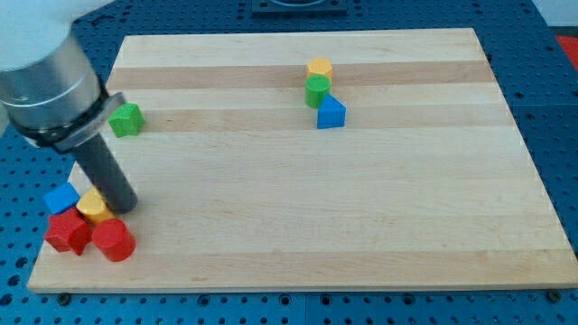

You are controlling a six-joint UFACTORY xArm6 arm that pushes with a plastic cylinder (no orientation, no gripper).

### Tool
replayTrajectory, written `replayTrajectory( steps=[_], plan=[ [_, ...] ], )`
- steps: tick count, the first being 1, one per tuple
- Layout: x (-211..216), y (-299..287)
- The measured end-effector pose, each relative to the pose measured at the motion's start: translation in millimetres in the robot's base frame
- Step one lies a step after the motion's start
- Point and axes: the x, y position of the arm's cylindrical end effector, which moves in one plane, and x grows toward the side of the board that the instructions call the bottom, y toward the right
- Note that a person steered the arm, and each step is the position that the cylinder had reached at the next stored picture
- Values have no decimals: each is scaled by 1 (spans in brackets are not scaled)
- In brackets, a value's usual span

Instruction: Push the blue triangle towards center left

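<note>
Nearest the view's bottom, at the left corner of a wooden board (361, 226): red cylinder (114, 240), red block (68, 232) of unclear shape, yellow block (92, 206) and blue cube (61, 198), bunched together. Dark rod descending from the view's upper left, my tip (125, 208) just right of the yellow block, seemingly touching it. No gripper fitted, so nothing held. Blue triangle (330, 113) well apart, near the top centre, directly below a green cylinder (317, 91) and yellow cylinder (319, 69). Green block (126, 119) near the left edge.
</note>
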Motion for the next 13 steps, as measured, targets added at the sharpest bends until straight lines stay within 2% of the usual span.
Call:
replayTrajectory(
  steps=[1, 2, 3, 5, 6, 7, 8, 9, 11, 13],
  plan=[
    [0, -7],
    [-1, 14],
    [-24, 69],
    [-62, 263],
    [-103, 356],
    [-148, 391],
    [-164, 382],
    [-159, 344],
    [-127, 231],
    [-89, 153]
  ],
)
